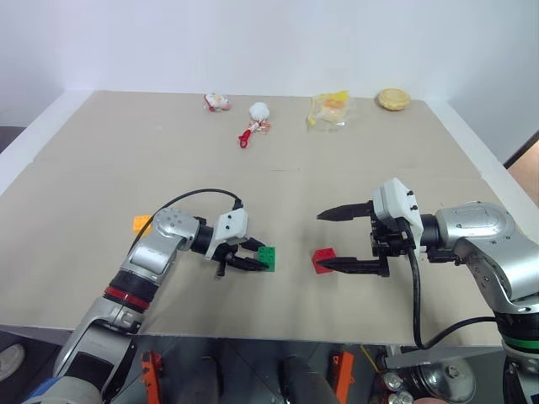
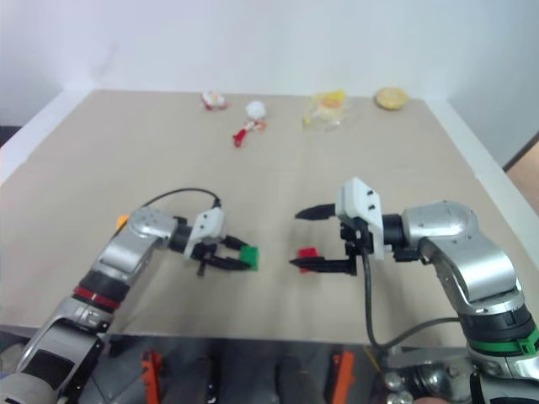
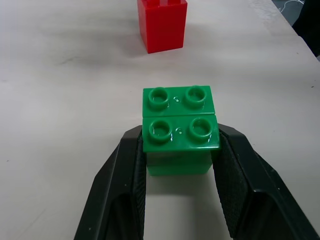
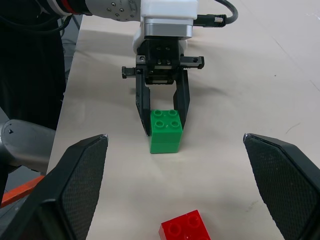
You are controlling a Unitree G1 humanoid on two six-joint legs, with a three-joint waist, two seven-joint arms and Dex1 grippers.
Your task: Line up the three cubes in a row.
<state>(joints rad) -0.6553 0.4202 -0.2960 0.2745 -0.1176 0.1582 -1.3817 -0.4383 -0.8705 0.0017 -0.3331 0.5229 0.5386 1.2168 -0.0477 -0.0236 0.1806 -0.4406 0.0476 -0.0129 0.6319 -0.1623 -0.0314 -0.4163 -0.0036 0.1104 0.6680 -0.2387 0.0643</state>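
Left gripper [image 1: 253, 263] is clamped on the small green studded plastic cube [image 1: 267, 257], lower centre of the frame, resting on the tan table [image 1: 101, 151]. Right gripper [image 1: 337, 240] is spread wide around the red studded plastic cube [image 1: 323, 261], just right of green, not touching. Yellow-orange studded cube [image 1: 141, 224] sits far left, partly hidden by the left arm. Risks judged: green could be dragged off line on release; red could be knocked by a finger; orange could be swept by the forearm.

Beige table [image 1: 101, 151]; along its far edge a small wrapped item [image 1: 216, 103], white round toy [image 1: 258, 112] with red piece [image 1: 246, 137]. Yellow packet [image 1: 328, 109] beside it; round yellowish thing [image 1: 393, 99] near the far right corner.
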